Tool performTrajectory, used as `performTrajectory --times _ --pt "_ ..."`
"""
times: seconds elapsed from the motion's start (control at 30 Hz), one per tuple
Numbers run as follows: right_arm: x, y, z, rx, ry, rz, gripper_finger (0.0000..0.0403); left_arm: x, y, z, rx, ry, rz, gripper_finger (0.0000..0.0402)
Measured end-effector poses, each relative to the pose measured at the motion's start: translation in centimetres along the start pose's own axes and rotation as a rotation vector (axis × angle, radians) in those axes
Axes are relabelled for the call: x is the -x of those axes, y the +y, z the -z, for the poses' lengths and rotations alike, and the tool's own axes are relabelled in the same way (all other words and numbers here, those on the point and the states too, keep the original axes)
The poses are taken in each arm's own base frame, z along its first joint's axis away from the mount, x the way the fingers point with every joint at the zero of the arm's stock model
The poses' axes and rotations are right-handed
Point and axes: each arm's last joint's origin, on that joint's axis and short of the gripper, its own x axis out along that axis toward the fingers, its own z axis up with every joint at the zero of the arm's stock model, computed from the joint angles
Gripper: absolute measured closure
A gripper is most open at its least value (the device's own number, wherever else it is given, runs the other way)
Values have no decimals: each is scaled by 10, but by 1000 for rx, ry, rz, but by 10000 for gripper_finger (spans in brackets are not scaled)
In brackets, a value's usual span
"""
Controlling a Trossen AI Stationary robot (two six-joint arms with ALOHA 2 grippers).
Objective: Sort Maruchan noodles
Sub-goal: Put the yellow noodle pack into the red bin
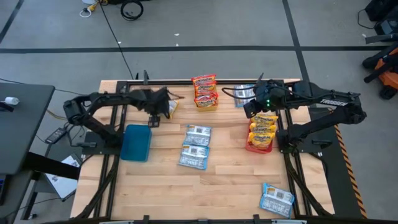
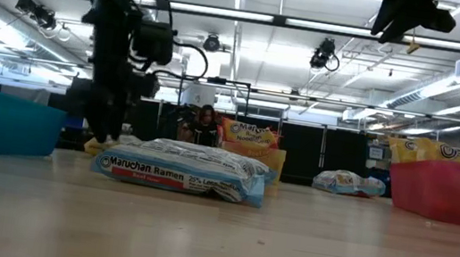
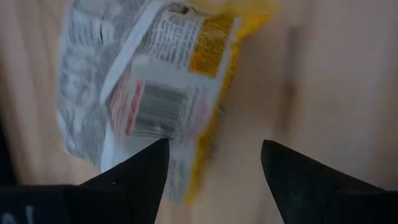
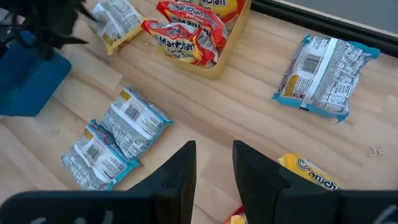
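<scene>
A yellow-orange noodle packet (image 3: pixel 155 81) lies printed back up on the table, between the blue bin (image 1: pixel 137 142) and the yellow bin (image 1: pixel 205 104). My left gripper (image 3: pixel 214 162) hangs open just over the packet's near edge; I cannot tell whether it touches. The packet also shows in the high view (image 1: pixel 173 107). My right gripper (image 4: pixel 214 155) is empty, its fingers a narrow gap apart, high over the table by the red bin (image 1: pixel 250 148). Red-and-white packets (image 1: pixel 204 90) fill the yellow bin. Yellow-orange packets (image 1: pixel 263 127) fill the red bin.
Two blue-and-white packets (image 1: pixel 198 134) (image 1: pixel 193 156) lie mid-table. A third (image 1: pixel 277 199) lies near the front right, and another (image 4: pixel 326 68) at the far side by my right arm. The blue bin stands at the left.
</scene>
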Motion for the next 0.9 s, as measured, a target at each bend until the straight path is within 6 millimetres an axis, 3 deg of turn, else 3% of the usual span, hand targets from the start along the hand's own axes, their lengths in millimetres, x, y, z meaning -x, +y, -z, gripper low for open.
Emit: performTrajectory --times 0.13,0.33,0.43,0.57,0.7,0.83,0.9 --pt "1 2 2 -22 2 -8 293 -17 -8 -3 -21 -96 -159 143" --pt "1 2 1 -45 -16 -8 293 -31 -18 -6 -11 -237 -247 153" --pt "1 3 0 -42 -32 -14 293 -39 -20 -6 16 -230 -260 189" --pt "1 7 -3 15 -63 -52 293 -43 -19 -8 137 -237 -283 274" --pt "4 20 -10 202 -146 -167 293 -36 -14 -12 364 -223 -260 376" --pt "11 36 -15 436 -282 -295 293 -17 -5 -22 415 -200 -142 392" --pt "15 43 -18 520 -358 -337 293 2 2 -33 402 -234 -92 395"
